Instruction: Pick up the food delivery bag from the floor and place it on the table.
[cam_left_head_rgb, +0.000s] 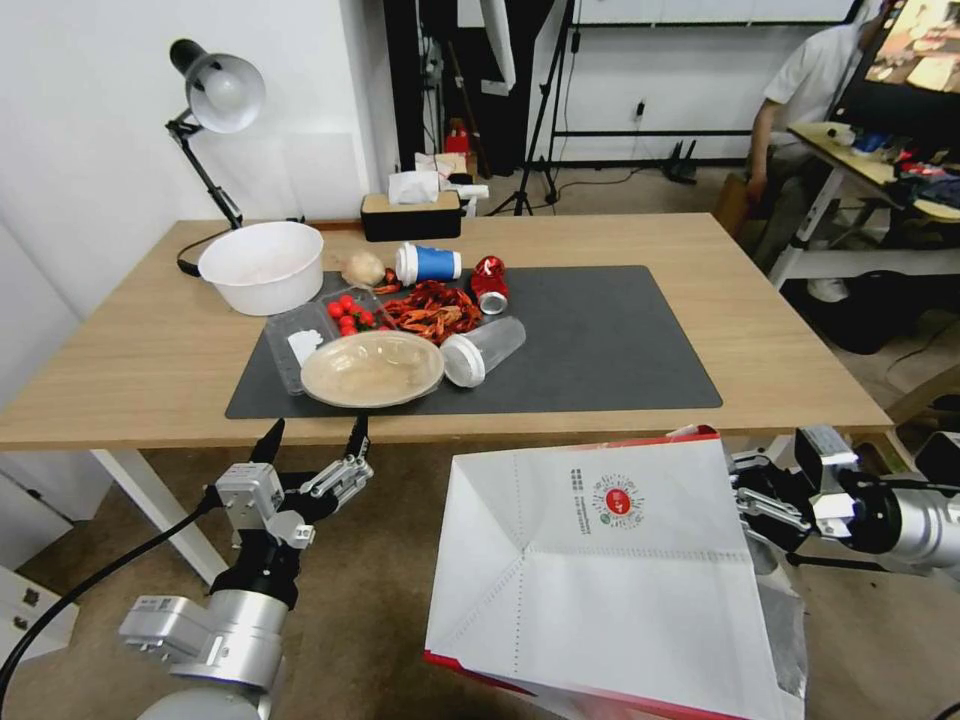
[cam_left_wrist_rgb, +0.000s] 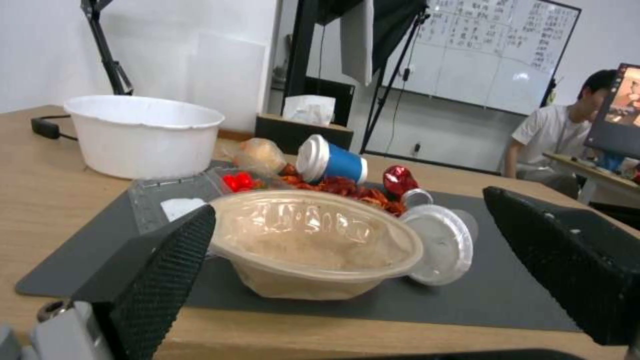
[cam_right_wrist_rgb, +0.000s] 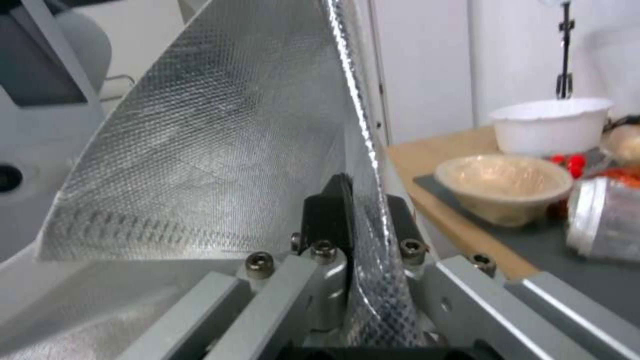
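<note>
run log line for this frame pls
stage: bag lifted, not yet on table | right gripper: jaws shut on food delivery bag wall, beside table front edge | left gripper: open, idle, facing table

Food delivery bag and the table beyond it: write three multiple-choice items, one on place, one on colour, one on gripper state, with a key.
1. Where is the large white paper food delivery bag with red trim?
A. On the dark grey mat
B. Held in front of the table's near edge, not on the tabletop
C. Inside the white bowl

2. What colour is the sleeve of the tipped paper cup on the mat?
A. Blue
B. Green
C. Yellow

3. What state is the left gripper in?
A. Shut on the bag
B. Shut on the lamp
C. Open, holding nothing

Key: 1 B, the head view shows the bag before the light-wood table, with the right gripper clamped on its foil-lined wall. 2 A, the sleeve is blue under a white lid. 3 C, its jaws stand spread apart below the table edge.
</note>
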